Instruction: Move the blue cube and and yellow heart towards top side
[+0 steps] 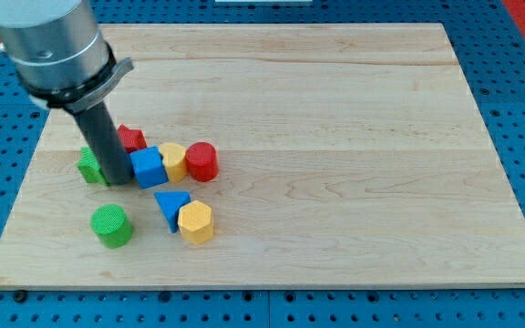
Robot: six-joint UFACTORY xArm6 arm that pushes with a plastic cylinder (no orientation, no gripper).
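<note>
Right now the blue cube (pixel 148 168) sits in the left-centre of the frame, and the yellow heart (pixel 173 160) is touching its right side; a red cylinder (pixel 201 161) touches the heart in turn, so the three make a short row. I have no jaws to open or close, only a rod, and my tip (pixel 117 179) is on the board (pixel 354 137) just at the cube's left face, touching or almost so; I cannot tell which.

That is the relation that matters. The cube and heart lie to the right of my tip, side by side across the frame, while the task wants them sent toward the top. From here a push would, I judge, only shove the row rightward. I would need to come round below the pair first, and push up near where they meet.

Behind my rod, a red block (pixel 132 138) shows above the cube and a green block (pixel 89 167) to the left. Lower down lie a blue triangle (pixel 171 207), a yellow hexagon (pixel 195 221) touching it, and a green cylinder (pixel 111 225) apart at lower left.
</note>
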